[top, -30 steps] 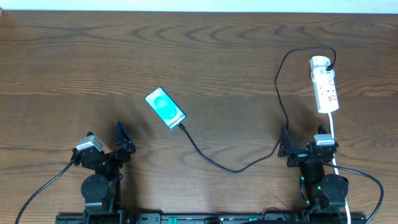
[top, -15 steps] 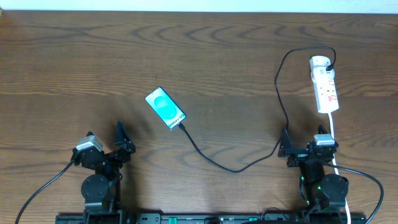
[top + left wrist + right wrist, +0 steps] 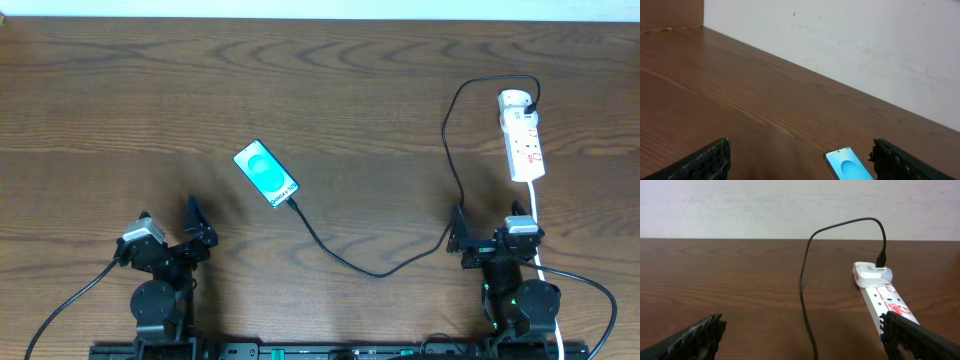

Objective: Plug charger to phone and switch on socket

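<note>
Nothing has moved since the earlier frames: arms, phone & cable lie as before. Left hand [image 3: 170, 228] and right hand [image 3: 489, 228] sit parked at the near edge of the worktop [image 3: 350, 90], both wide open, holding nothing.

Progress, as I judge it: the black cable [image 3: 372, 270] runs from the round end of the power strip [image 3: 524, 140] to the phone [image 3: 266, 173]. Its tip [image 3: 294, 203] meets the phone's near short edge, so plug-in looks done, tho whether it's fully seated can't be told from above. Switch state is too small to read; it's either the step left or already done.

Phone lies ahead of the left hand & off to its right, well apart. Strip lies ahead of the right hand, a bit to its right, near but not touching. Cable passes just left of that hand.
</note>
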